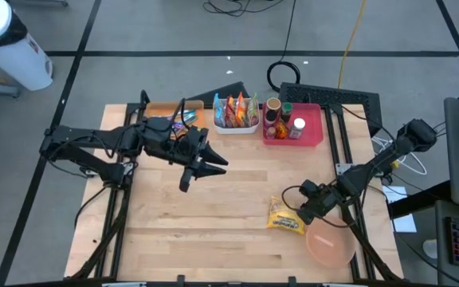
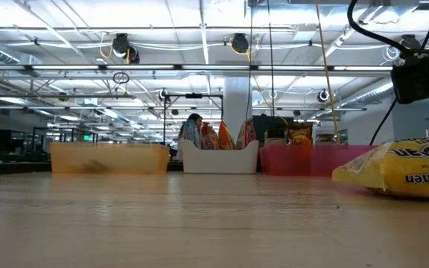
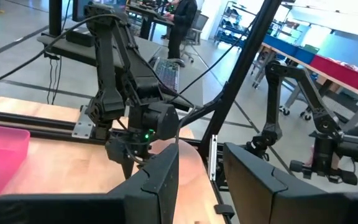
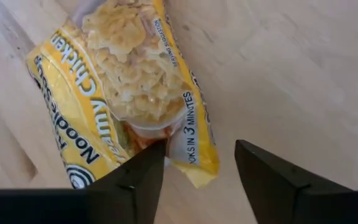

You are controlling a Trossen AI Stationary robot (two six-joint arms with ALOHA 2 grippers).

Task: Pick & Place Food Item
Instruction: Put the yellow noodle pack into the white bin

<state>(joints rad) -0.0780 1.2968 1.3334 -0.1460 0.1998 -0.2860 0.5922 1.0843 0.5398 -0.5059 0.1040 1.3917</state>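
Your right pincer [image 4: 194, 168] spread over the yellow ramen packet [image 1: 285, 217] at the tabletop's [image 1: 213, 231] four o'clock, pink bowl [image 1: 330, 247] just beside, your left pincer [image 1: 205, 166] part-spread, empty, near centre.

The right gripper [image 1: 297, 214] sits low in the lower right of the high view, fingers [image 4: 143, 174] parted. The left gripper [image 1: 205, 166] hangs left of centre, its arm stretching in from the left, fingers [image 3: 160, 180] apart.
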